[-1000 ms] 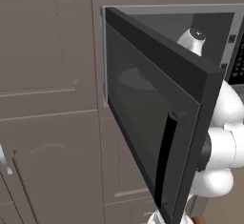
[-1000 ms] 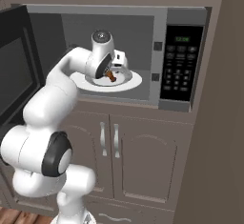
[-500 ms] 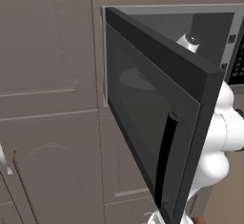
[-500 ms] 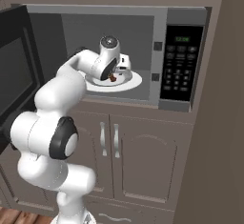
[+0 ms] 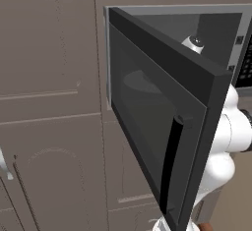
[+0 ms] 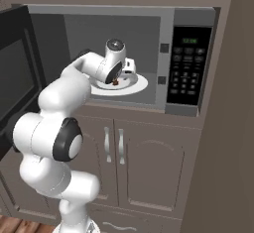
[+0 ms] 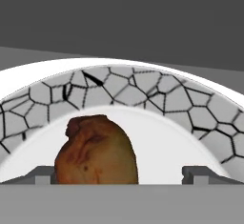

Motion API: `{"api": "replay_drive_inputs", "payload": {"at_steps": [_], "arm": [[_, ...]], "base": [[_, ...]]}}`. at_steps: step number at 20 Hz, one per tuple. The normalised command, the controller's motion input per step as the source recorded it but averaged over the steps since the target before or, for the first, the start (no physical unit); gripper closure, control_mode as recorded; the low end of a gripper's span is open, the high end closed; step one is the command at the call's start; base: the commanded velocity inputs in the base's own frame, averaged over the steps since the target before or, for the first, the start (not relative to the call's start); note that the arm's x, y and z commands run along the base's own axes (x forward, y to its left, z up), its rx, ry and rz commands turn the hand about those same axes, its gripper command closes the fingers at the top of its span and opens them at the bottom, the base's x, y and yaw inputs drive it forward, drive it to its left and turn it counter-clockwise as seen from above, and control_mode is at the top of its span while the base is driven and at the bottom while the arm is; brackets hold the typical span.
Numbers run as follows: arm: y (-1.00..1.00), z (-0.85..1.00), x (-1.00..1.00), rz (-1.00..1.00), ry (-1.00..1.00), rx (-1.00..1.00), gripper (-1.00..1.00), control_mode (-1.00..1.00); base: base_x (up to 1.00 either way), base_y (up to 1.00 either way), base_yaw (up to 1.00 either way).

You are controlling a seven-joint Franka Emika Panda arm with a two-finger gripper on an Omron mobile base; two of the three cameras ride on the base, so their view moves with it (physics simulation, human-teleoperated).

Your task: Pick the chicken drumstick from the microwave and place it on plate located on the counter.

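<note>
Inside the microwave [image 6: 124, 58], whose door [image 5: 162, 127] stands swung wide to let the arm in, the chicken drumstick [image 7: 96, 150] lies on a white turntable dish [image 6: 139, 84] with a crackled grey rim. Reaching in low over the dish, the tool [image 7: 119, 175] has its fingers spread wide and holds nothing, the meat sitting between them nearer the left finger, likely lined up for a grasp.

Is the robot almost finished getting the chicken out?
Not yet. Done: the microwave door is open and the arm reaches inside. In hand: nothing; the open hand hovers close over the drumstick, which lies on the dish. Left: grab it, pull it out, set it on the plate on the counter.
</note>
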Motion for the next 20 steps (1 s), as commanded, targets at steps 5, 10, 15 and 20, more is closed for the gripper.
{"api": "replay_drive_inputs", "payload": {"at_steps": [5,10,15,20], "arm": [[0.05,-0.3,0.0,0.0,0.06,0.0,-1.0,-1.0],[0.08,-0.27,0.0,0.0,0.01,-0.01,1.0,-1.0],[0.0,0.0,0.0,0.0,0.0,0.0,1.0,-1.0],[0.0,0.0,-0.09,0.0,-0.04,0.0,1.0,-1.0]], "base": [[0.0,0.0,0.0],[0.0,0.0,0.0],[0.0,0.0,0.0],[0.0,0.0,0.0]]}}
